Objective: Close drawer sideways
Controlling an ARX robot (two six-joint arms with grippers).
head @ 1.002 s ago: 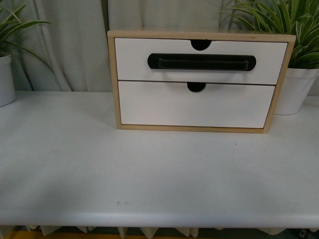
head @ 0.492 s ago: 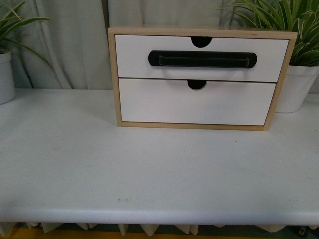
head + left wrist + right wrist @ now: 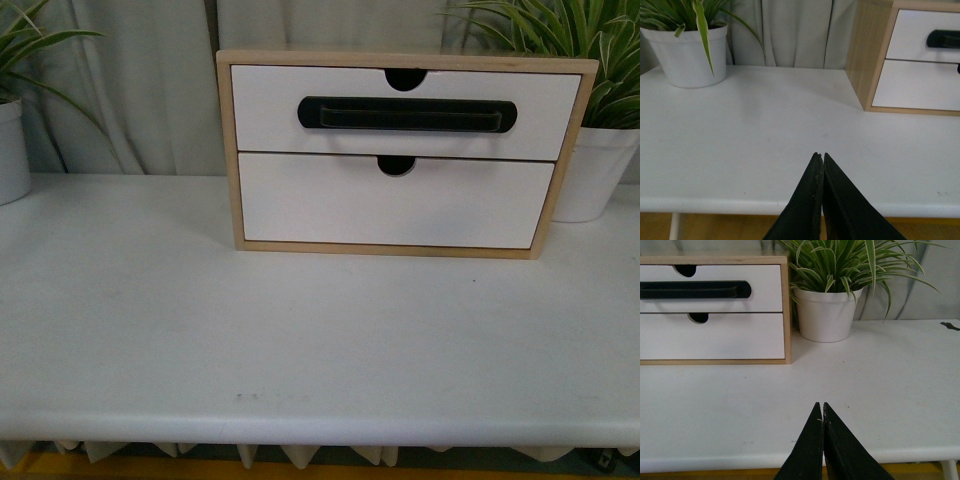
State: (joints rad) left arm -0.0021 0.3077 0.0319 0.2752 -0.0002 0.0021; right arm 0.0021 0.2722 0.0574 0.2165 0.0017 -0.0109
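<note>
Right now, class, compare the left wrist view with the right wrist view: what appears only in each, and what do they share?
Only the left wrist view shows the cabinet's wooden side panel, a plant pot standing apart from the cabinet, and the shut left pincer. Only the right wrist view shows the notch in the drawer's upper edge, a plant pot close beside the cabinet, and the shut right pincer. Both show the drawer with its black handle, the plain drawer beneath, the white table and the curtain.
</note>
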